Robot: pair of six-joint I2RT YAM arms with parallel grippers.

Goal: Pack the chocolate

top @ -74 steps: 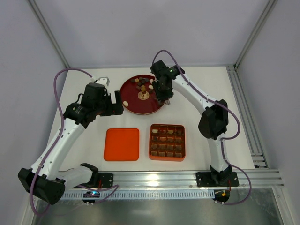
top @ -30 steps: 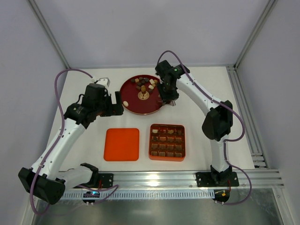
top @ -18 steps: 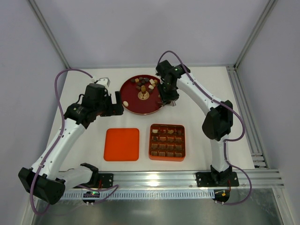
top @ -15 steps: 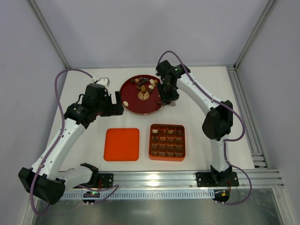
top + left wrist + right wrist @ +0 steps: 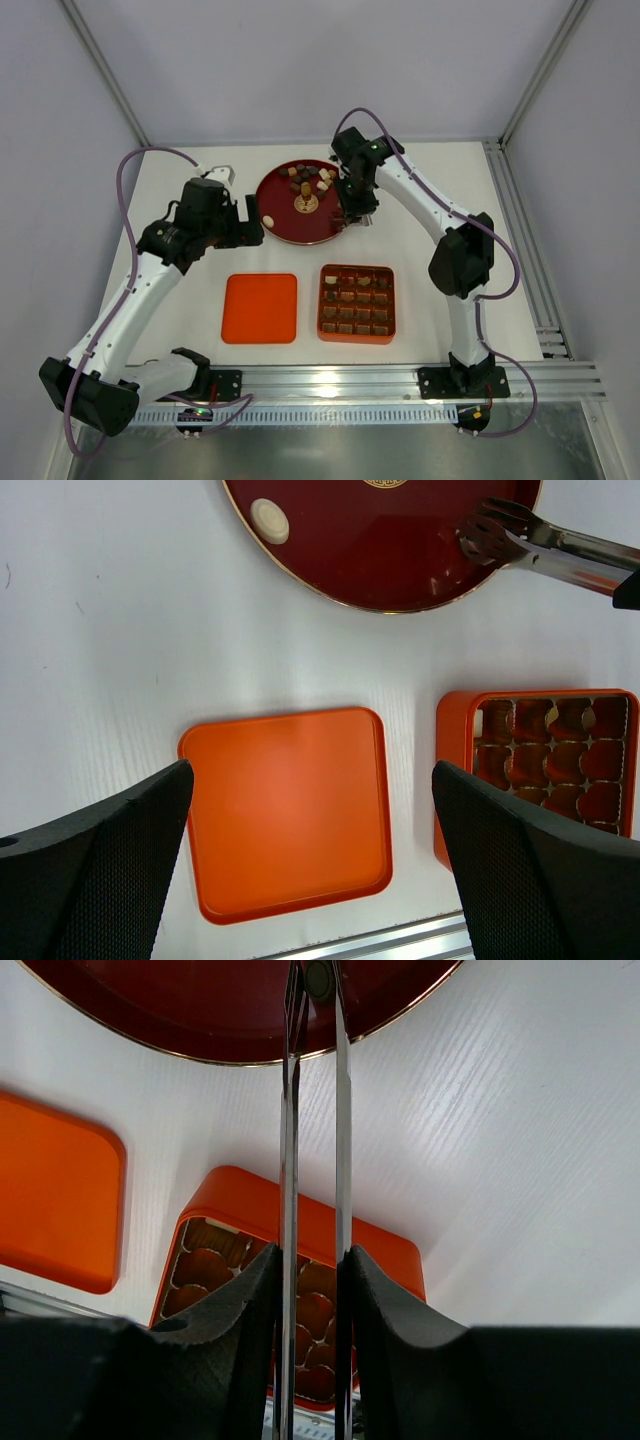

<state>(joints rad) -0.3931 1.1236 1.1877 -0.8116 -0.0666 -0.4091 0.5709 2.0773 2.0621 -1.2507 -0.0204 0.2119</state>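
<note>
The chocolate (image 5: 306, 181) is a heap of brown, dark and cream pieces at the back of the dark red plate (image 5: 290, 228). One cream piece (image 5: 270, 520) lies alone near the plate's left rim. My right gripper (image 5: 353, 208) is shut on metal tweezers (image 5: 341, 1110). Their tips are apart and empty over the plate's right front rim. The tweezers also show in the left wrist view (image 5: 560, 558). The orange gridded box (image 5: 356, 303) holds several pieces. My left gripper (image 5: 310, 770) is wide open and empty, above the flat lid (image 5: 285, 815).
The lid (image 5: 259, 308) lies left of the box, both in front of the plate. An aluminium rail (image 5: 400, 380) runs along the table's near edge. White enclosure walls stand at the back and sides.
My right gripper with the tweezers has shifted slightly right, to the plate's right rim. The left arm has not moved.
</note>
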